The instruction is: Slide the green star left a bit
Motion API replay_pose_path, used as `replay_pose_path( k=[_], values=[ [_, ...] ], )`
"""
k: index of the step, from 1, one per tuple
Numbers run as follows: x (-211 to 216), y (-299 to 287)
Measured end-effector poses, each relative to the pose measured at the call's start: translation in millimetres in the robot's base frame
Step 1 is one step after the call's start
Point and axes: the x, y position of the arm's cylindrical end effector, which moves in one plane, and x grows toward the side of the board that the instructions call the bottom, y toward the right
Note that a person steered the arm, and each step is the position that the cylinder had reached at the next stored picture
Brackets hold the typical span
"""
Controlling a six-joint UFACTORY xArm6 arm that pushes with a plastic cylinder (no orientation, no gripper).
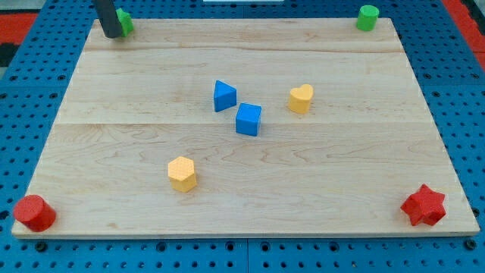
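A green block (126, 21) sits at the board's top left corner; its shape is mostly hidden, so I cannot tell whether it is the star. My dark rod comes down right in front of it, and my tip (112, 35) rests on the board against the block's left side. A second green block, a cylinder (368, 17), stands at the top right corner.
On the wooden board (341, 167), a blue triangle (223, 95) and a blue cube (248, 119) sit near the middle, with a yellow heart (300, 98) to their right. A yellow hexagon (182, 174) lies lower left. A red cylinder (34, 212) and a red star (423, 205) hold the bottom corners.
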Motion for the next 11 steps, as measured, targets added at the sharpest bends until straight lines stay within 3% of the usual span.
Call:
replay_pose_path(
  k=[2, 4, 11],
  values=[
    [13.6, 70.2],
    [-35.5, 96.2],
    [-36.4, 4.8]
  ],
)
